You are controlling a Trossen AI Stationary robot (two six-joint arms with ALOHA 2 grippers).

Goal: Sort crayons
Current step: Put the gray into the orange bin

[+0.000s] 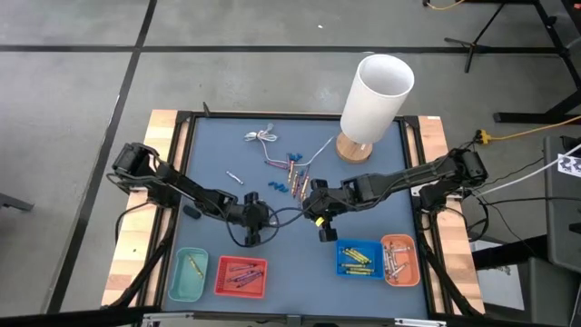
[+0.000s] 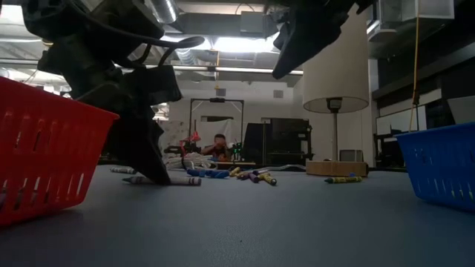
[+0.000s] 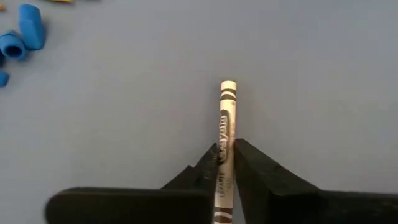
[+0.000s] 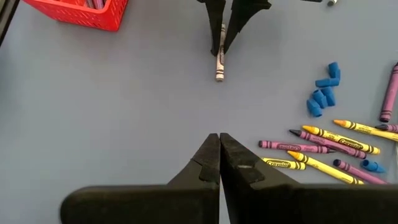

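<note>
Two claws at mid-mat: left gripper point(image 3: 226, 163) clamped on a grey-white crayon point(image 3: 226, 124) amid bare blue mat point(image 1: 290, 263), right gripper point(image 4: 219, 155) pinched together, empty, just beside loose crayons point(image 4: 323, 146).

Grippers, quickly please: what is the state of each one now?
Left gripper: closed on a white crayon lying on the table.
Right gripper: shut, holding nothing, above the table.

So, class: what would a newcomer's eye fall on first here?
The left gripper at mid-table, fingers closed on a white crayon lying on the blue mat. Behind it, a tall white lamp at the far edge. Four small baskets line the near edge, including a red basket.
</note>
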